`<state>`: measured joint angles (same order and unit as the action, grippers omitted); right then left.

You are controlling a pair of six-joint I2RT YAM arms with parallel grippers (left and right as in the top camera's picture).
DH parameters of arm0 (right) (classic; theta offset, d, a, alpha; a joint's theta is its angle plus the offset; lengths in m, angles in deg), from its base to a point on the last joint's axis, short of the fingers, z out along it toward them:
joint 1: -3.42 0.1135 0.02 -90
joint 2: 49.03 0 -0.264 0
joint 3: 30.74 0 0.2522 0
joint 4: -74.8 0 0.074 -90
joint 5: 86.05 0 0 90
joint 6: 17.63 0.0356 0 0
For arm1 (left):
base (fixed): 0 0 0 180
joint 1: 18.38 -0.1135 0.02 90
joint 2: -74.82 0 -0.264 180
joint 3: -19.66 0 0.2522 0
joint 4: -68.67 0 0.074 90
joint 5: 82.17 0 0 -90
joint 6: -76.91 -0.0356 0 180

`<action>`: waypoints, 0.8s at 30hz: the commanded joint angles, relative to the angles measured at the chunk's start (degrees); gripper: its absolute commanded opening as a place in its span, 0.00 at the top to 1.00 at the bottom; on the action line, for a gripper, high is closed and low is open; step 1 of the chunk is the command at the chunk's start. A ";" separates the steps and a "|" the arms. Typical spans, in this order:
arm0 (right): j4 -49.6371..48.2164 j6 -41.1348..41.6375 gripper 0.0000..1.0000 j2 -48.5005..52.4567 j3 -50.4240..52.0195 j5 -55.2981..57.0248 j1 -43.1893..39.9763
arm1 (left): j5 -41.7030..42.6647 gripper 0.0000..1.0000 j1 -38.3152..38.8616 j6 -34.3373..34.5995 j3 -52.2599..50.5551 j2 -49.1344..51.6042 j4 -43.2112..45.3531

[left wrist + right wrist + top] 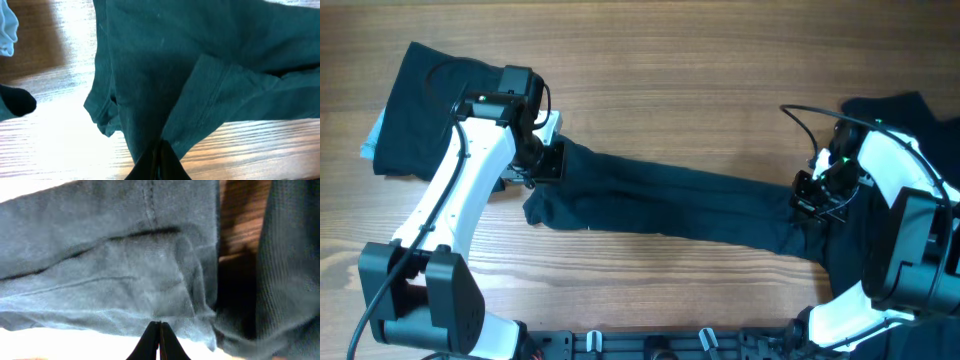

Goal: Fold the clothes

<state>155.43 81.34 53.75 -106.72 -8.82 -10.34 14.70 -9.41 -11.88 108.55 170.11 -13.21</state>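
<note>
no readable text, label or number shows on the clothes [670, 203].

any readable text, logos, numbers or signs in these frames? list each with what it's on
None: no text can be read in any view.
stretched garment: plain dark fabric, only seams and hems up close, no print or tag showing.
folded garment: a faint curved line on top, no lettering.
</note>
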 commanded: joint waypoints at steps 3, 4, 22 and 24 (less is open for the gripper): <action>-0.57 0.20 0.50 -5.03 -4.74 1.01 0.13 | -0.31 0.96 -0.20 0.76 -0.61 -0.66 1.14; -1.03 0.17 0.41 -5.14 -4.74 0.94 0.13 | -0.31 0.96 -0.20 0.79 -0.61 -0.66 1.75; -9.51 1.70 0.54 -4.70 2.99 0.70 0.20 | 1.62 0.96 -0.20 0.98 -0.61 -0.66 4.94; -10.93 1.70 0.55 -4.70 3.06 0.83 0.20 | 1.62 0.96 -0.20 0.98 -0.61 -0.66 4.92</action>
<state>146.01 82.85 49.47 -103.81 -8.60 -10.34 15.38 -9.41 -11.66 108.51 170.11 -8.46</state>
